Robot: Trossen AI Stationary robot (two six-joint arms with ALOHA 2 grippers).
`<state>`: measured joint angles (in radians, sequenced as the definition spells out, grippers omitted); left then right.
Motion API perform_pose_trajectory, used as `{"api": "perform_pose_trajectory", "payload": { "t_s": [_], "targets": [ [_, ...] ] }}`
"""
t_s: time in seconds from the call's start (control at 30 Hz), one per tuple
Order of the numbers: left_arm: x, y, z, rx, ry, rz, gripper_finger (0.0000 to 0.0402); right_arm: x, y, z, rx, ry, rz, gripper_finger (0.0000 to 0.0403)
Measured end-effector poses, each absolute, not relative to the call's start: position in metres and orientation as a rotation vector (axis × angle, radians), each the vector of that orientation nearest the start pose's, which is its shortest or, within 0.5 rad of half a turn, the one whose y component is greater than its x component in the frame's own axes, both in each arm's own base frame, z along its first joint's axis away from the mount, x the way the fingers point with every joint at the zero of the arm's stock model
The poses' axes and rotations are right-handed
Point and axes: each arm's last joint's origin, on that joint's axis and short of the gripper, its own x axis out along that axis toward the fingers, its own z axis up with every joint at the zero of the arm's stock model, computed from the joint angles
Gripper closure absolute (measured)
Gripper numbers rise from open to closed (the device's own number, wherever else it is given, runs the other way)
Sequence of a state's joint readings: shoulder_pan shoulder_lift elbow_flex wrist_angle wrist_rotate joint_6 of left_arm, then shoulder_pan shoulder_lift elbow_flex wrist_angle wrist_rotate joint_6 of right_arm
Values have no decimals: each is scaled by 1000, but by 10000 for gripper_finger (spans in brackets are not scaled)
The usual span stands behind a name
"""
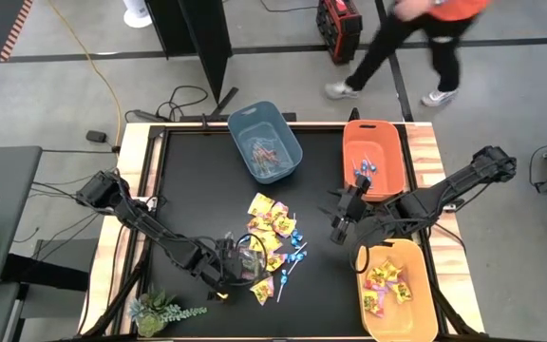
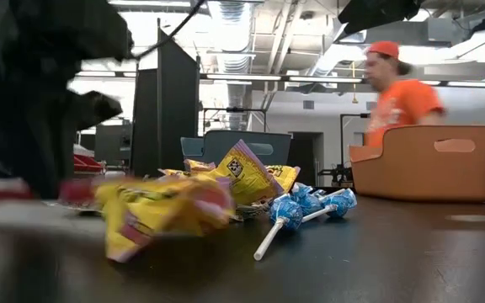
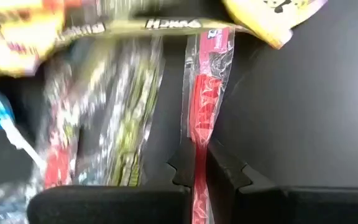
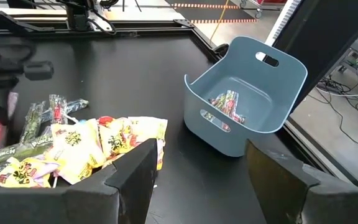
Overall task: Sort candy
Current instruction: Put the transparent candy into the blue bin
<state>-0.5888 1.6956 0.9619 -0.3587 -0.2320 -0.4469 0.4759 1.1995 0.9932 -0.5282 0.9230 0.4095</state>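
The candy pile [image 1: 272, 233] lies mid-table: yellow packets [image 4: 79, 144], blue lollipops [image 2: 297, 207] and slim clear-wrapped sticks [image 3: 126, 106]. My left gripper [image 1: 239, 260] is at the pile's near left edge, shut on a red clear-wrapped stick [image 3: 205, 93]. My right gripper [image 1: 342, 220] hovers open to the right of the pile, empty; in its wrist view its fingers [image 4: 135, 171] frame the blue-grey bin [image 4: 244, 102], which holds a few sticks. My left gripper [image 3: 199, 174] pinches the red clear-wrapped stick between its two fingers near the middle [image 3: 199, 140]. The fingers lie along the stick, which stretches forward from them toward the pile. Whether it is lifted off the table does not show.
The blue-grey bin [image 1: 264, 141] stands at the far edge. An orange bin [image 1: 373, 157] with lollipops is at far right, a paler orange bin [image 1: 397, 290] with yellow packets at near right. A small plant [image 1: 155, 309] is at the near left corner. A person [image 2: 398, 93] walks behind the table.
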Motion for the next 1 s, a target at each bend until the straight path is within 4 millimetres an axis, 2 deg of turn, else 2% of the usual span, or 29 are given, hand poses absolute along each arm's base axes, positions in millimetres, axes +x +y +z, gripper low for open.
{"api": "perform_pose_trajectory", "payload": {
  "t_s": [0.27,0.43,0.53,0.73,0.87,1.0],
  "targets": [
    [263,-167,217,-23,882,-126,387,224,89,301,-84,464,-528,143],
    [255,-158,256,-68,704,-134,387,223,89,301,-85,465,-528,143],
    [252,-147,275,-67,580,-31,387,223,89,301,-85,465,-528,143],
    [261,-101,293,-23,380,451,387,224,89,301,-81,460,-527,143],
    [280,-61,301,-22,299,613,387,224,89,302,-89,458,-525,143],
    [291,-9,307,-50,259,700,387,227,87,304,-111,446,-524,143]
  ]
}}
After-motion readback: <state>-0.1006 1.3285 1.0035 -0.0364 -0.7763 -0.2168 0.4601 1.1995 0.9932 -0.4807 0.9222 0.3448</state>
